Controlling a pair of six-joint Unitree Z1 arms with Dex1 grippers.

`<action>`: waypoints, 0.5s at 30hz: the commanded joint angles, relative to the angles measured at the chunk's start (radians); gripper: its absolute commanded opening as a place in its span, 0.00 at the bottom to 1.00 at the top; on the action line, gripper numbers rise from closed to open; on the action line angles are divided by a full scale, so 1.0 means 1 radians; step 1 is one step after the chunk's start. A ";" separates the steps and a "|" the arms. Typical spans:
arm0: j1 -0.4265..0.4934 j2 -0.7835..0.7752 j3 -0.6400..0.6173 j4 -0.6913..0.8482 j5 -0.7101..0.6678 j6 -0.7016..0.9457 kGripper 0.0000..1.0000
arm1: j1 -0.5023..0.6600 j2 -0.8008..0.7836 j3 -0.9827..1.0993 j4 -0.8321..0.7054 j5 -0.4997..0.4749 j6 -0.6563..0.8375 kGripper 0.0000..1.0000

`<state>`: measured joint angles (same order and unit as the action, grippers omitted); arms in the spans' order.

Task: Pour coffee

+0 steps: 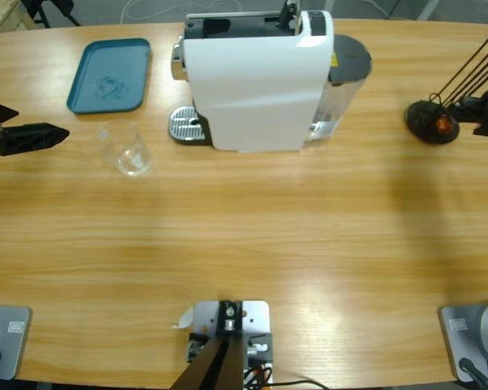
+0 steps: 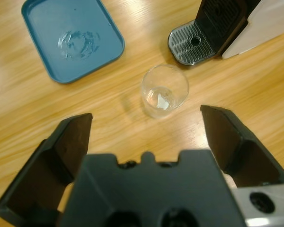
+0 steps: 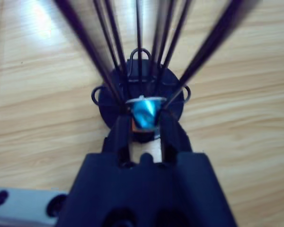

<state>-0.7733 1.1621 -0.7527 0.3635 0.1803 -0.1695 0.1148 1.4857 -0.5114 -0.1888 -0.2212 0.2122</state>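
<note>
A robotics lab test bench: a long wooden table carries a staged coffee corner, with a white capsule machine, a blue tray, a clear cup and a black wire capsule rack.

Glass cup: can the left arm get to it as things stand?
Probably yes. The left gripper has its jaws open and pointed at the glass cup, with only bare table between. The tray and coffee machine sit off to the sides.
</note>
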 commanded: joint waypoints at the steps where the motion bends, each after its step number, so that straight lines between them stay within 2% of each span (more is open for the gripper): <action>1: -0.010 0.033 0.042 -0.014 0.013 -0.002 0.99 | -0.009 -0.139 -0.133 0.208 -0.024 -0.009 0.00; 6: -0.010 0.031 0.042 -0.014 0.013 -0.002 0.99 | -0.008 -0.173 -0.195 0.296 -0.025 -0.014 0.00; 7: -0.009 0.031 0.042 -0.014 0.013 -0.002 0.99 | -0.007 -0.173 -0.194 0.298 -0.025 -0.014 0.09; 8: -0.009 0.030 0.042 -0.014 0.013 -0.002 0.99 | -0.007 -0.175 -0.193 0.299 -0.029 -0.011 0.27; 9: -0.009 0.030 0.042 -0.014 0.013 -0.003 0.99 | -0.007 -0.178 -0.188 0.297 -0.032 -0.008 0.32; 15: -0.009 0.033 0.042 -0.015 0.010 -0.002 0.99 | -0.007 -0.182 -0.065 0.212 -0.041 0.007 0.32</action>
<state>-0.7733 1.1650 -0.7515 0.3632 0.1803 -0.1695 0.1147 1.3292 -0.6960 0.0893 -0.2437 0.2087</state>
